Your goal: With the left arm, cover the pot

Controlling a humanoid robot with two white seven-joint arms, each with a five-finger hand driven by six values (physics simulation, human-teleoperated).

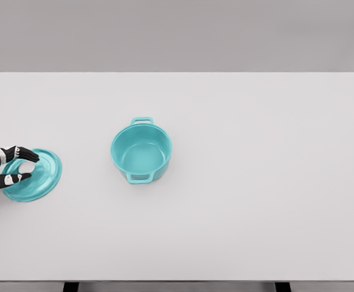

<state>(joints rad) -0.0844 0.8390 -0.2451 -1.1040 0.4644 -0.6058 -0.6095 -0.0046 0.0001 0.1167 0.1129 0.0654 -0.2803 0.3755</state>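
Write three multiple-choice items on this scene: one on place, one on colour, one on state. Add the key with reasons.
1. Where does the lid lie relative to the pot?
A. on its left
B. on its right
C. on top of it

2. What colour is the pot?
A. red
B. teal
C. black

3. How is the pot?
A. covered
B. overturned
C. upright and uncovered

Key: 1 A, the lid is held tilted by the left hand; 2 B, it matches the lid; 3 C, its empty inside shows.

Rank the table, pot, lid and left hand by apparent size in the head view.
1. table
2. and 3. pot and lid: they look about alike, so no ranking between them
4. left hand, partly cut off by the frame edge
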